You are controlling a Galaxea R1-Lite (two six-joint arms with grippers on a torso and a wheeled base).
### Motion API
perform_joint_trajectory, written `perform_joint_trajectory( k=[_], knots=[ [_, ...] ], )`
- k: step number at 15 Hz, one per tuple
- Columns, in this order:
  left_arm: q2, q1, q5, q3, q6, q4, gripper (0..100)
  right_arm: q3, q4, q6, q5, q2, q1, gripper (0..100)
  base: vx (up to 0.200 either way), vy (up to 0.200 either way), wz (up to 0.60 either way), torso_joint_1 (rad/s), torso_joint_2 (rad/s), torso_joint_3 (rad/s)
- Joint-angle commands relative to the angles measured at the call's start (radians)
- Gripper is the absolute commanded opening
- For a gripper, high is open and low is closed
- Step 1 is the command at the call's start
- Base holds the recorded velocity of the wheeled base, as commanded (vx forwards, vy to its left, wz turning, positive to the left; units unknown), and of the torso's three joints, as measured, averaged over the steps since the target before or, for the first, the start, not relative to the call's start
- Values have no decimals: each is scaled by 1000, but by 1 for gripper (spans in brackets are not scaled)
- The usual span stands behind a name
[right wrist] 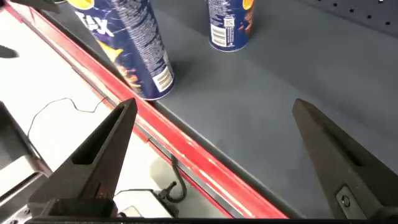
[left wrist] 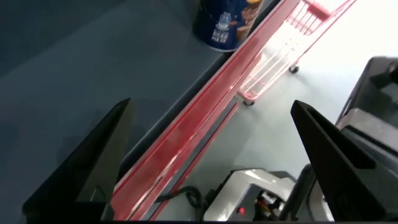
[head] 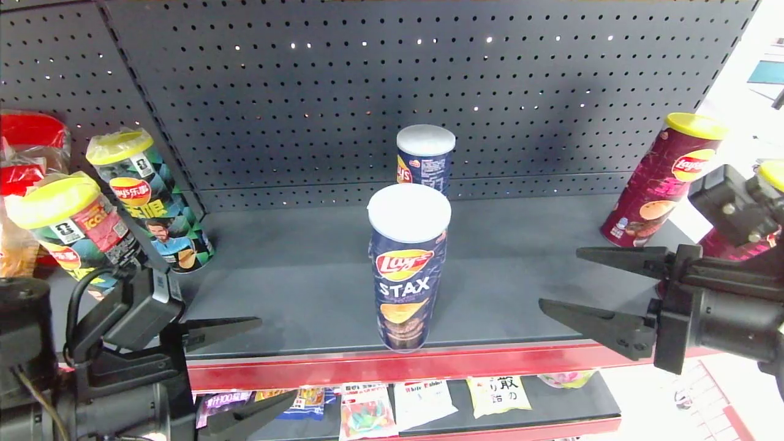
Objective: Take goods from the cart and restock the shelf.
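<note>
Matte dark-grey metal shelf [head: 294, 275], backed by a perforated pegboard panel [head: 367, 92] and edged in front with a glossy red lip [head: 380, 367]. Low at the near left, in front of that lip: left gripper [head: 278, 358], two black, wedge-shaped, tapering fingers spread wide, nothing between them. At the near right, about level with the shelf front: right gripper [head: 558, 277], the same pointed black wedges, likewise splayed apart and empty. Between the two, upright at the very front of the shelf, just behind the red lip: front blue can [head: 405, 269], a tall cylinder with a smooth printed wall and a flat white plastic lid. Straight behind it, near the pegboard and well apart: rear blue can [head: 425, 160], same shape, also upright. Farther right, towards the shelf's end: maroon can [head: 664, 180] with a yellow lid. Far left: teal-patterned cans [head: 150, 196], yellow lids under crinkled clear film, beside a red bag [head: 30, 141]. Below, on the lower shelf: flat soft packets [head: 422, 401] in a row. From the left wrist, beyond the lip on the pale floor: red wire cart [left wrist: 280, 43] on small castors.
</note>
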Motion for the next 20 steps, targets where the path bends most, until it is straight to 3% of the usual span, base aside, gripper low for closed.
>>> perform_joint_trajectory(
  k=[1,3,6,8,9,13,15,20],
  knots=[
    [64,0,-1,-17,6,1,100,-31,88,0,0,-68,-1,100,0,0,0,0,0,0],
    [107,0,4,-47,4,1,100,-62,233,0,-2,-131,-4,100,0,0,0,0,0,0],
    [156,-6,19,-89,17,1,100,-53,257,0,-9,-174,-5,100,0,0,0,0,0,0],
    [224,-12,104,-122,129,1,100,-48,275,5,-26,-197,-7,100,0,0,0,0,0,0],
    [236,-15,131,-135,141,1,100,-45,275,5,-26,-199,-13,100,0,0,0,0,0,0],
    [285,-49,150,-210,144,1,100,-36,274,6,-26,-206,-31,100,0,0,0,0,0,0],
    [322,-97,151,-254,144,1,100,-34,274,6,-26,-211,-45,100,0,0,0,0,0,0],
    [359,-104,153,-299,146,1,100,-34,272,8,-25,-211,-70,100,0,0,0,0,0,0]
  ],
)
